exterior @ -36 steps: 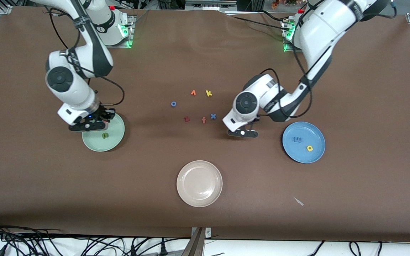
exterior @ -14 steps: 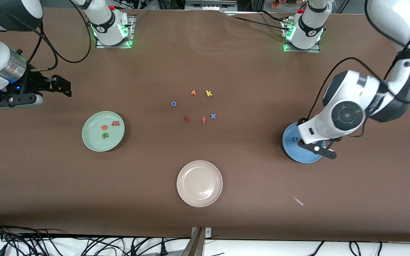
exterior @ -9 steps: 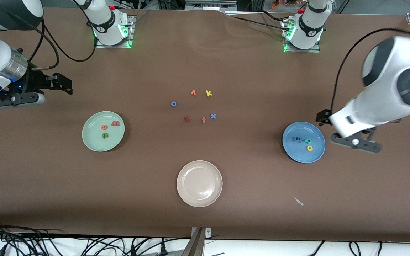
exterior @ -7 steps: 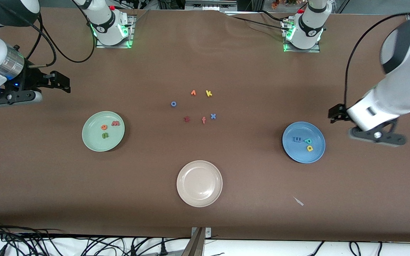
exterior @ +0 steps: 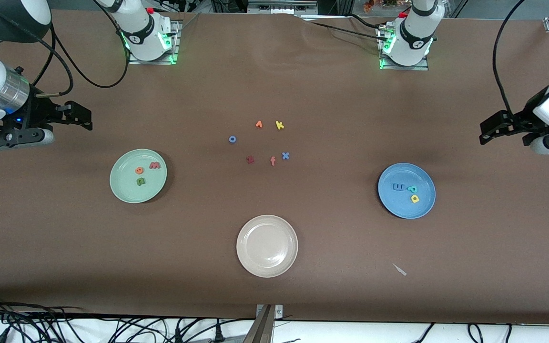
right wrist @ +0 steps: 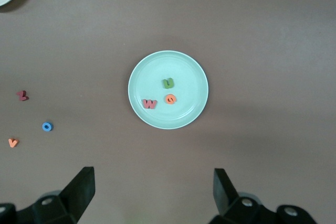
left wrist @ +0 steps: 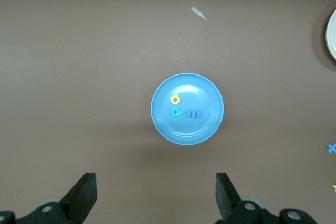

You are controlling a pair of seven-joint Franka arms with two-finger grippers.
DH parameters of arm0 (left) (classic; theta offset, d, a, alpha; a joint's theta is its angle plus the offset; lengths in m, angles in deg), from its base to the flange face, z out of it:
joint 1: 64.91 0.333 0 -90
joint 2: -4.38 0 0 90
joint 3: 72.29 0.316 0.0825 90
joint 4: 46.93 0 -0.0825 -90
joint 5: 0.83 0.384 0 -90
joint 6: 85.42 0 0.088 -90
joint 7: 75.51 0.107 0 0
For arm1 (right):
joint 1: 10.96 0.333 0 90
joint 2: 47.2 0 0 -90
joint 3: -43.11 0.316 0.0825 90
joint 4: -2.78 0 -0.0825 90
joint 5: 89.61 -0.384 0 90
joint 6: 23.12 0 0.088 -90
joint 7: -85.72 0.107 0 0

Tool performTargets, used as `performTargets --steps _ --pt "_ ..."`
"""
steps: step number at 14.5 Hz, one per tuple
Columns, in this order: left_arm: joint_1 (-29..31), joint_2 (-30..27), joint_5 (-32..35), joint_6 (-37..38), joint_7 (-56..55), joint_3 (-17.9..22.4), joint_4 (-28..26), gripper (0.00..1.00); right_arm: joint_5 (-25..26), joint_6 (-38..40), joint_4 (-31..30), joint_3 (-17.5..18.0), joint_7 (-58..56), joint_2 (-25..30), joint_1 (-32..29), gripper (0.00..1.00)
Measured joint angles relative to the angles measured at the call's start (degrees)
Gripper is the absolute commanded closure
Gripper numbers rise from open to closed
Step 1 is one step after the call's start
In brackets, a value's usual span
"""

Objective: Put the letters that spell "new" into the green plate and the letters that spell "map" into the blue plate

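Hovering wide open and empty, the left end effector [left wrist: 152, 203] and right end effector [right wrist: 152, 198] hang above the brown surface [exterior: 331, 267]. Foam letters n, e, w [exterior: 143, 172] lie in the round mint-green plate [exterior: 124, 190]; m, a, p [exterior: 407, 190] in the round blue plate [exterior: 422, 207].

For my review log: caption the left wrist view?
Blue plate holding yellow a, teal p, blue m.

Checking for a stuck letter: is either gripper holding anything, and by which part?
Nothing is held. The left gripper and right gripper are both open and empty, raised at the table's ends.
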Motion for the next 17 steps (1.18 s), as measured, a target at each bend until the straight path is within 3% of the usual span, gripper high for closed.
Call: performTargets --steps 4,17 --pt "0.13 -2.65 -1.79 -2.27 -0.01 0.43 -4.1 0.0 0.05 0.01 0.66 -0.14 0.01 -0.86 -0.01 0.0" --pt "0.02 -2.9 -1.79 0.12 0.04 0.35 -4.26 0.0 0.03 0.35 3.21 -0.69 0.0 -1.02 0.15 0.0"
